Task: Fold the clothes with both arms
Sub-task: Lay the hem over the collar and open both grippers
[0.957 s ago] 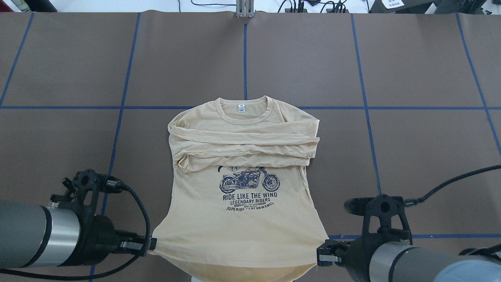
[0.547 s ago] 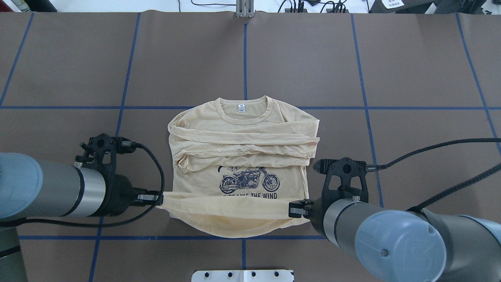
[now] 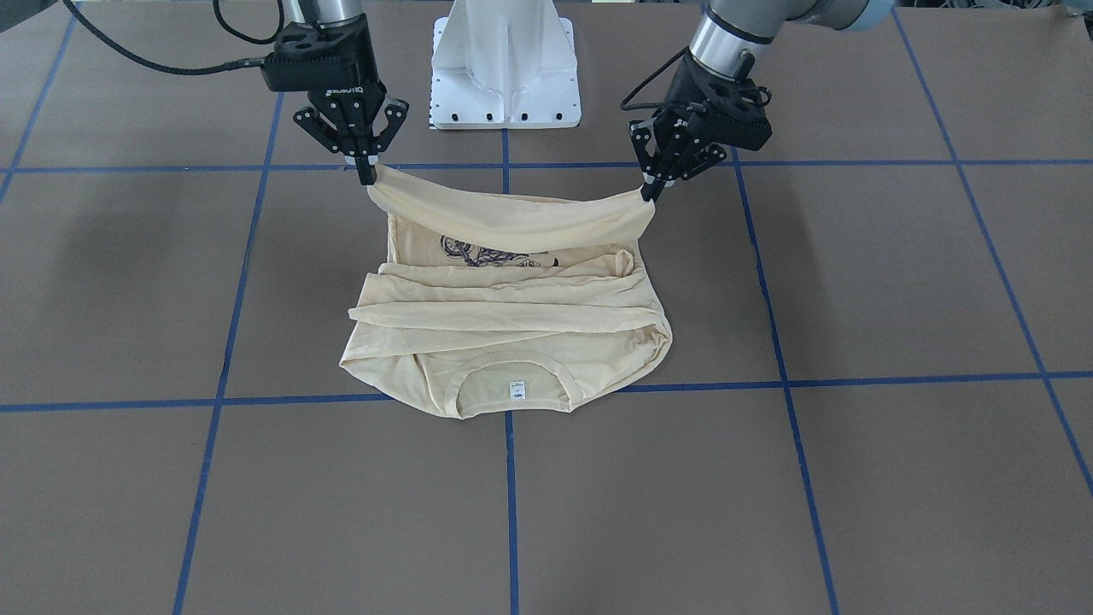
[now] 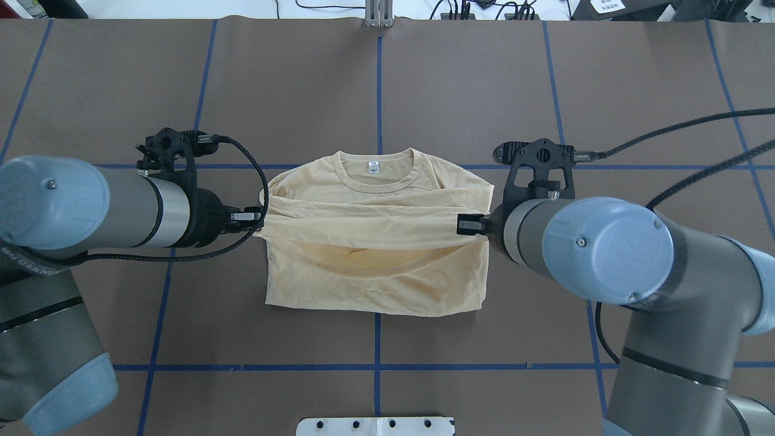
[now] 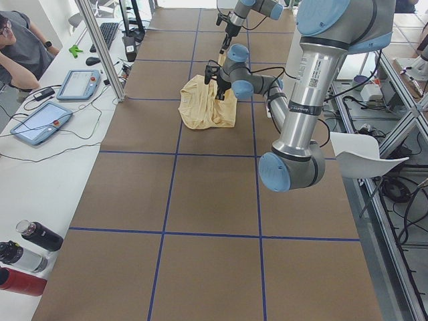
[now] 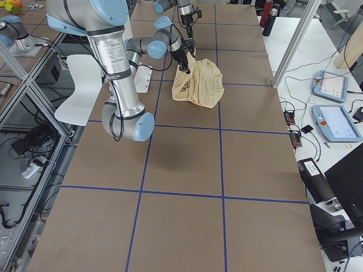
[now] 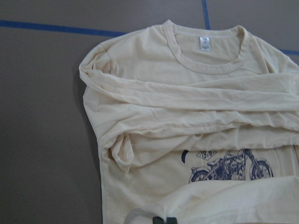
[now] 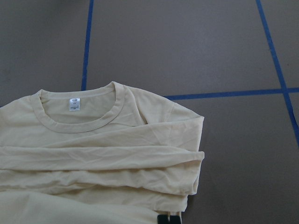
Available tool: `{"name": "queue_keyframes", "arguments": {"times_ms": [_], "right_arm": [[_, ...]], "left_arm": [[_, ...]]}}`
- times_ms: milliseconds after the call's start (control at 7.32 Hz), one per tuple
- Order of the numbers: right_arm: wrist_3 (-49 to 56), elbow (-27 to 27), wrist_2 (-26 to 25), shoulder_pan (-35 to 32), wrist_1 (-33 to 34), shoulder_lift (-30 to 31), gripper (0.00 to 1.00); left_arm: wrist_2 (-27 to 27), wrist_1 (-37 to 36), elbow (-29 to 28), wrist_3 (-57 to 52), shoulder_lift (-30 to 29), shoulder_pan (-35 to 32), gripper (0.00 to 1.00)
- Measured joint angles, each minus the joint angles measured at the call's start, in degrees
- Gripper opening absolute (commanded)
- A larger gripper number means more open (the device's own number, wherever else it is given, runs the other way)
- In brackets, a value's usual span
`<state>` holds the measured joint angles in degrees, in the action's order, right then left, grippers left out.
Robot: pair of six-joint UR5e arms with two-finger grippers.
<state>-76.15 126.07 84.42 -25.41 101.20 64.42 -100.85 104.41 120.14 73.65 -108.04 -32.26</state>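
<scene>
T-shirt, pale cream-yellow and long-sleeved, lies at the middle of the brown table with its collar away from the robot. Its lower body is doubled over, so the nearest edge is a fold with plain back cloth upward. Just beyond that fold the hem hangs lifted in a shallow, sagging span between the two grippers. The left gripper has its fingers pinched tight on one hem corner, and the right gripper is pinched likewise on the other. Under the span the navy motorcycle print partly shows, then the crossed sleeves, then the ribbed collar with its white label. By my judgement the fold is about half carried. The thin cloth could slip from a pinch under tension. The sagging middle could drag across the sleeves and ruck them. One arm could lead the other, landing the hem skewed to the shoulders.
</scene>
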Motion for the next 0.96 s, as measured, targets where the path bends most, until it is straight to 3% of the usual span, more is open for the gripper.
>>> {"name": "queue_keyframes", "arguments": {"times_ms": [547,957], "right_arm": [[4.0,-19.7,2.9,-8.6,-15.3,-4.0,0.0],[5.1,-31.2,3.3,-10.4,-19.6,-9.4,0.0]], "left_arm": [[5.1,0.3,-9.7,-1.5,-4.8,-1.1,0.0],[6.6,1.5,-17.3,-2.6,-7.4,-1.2,0.0]]}}
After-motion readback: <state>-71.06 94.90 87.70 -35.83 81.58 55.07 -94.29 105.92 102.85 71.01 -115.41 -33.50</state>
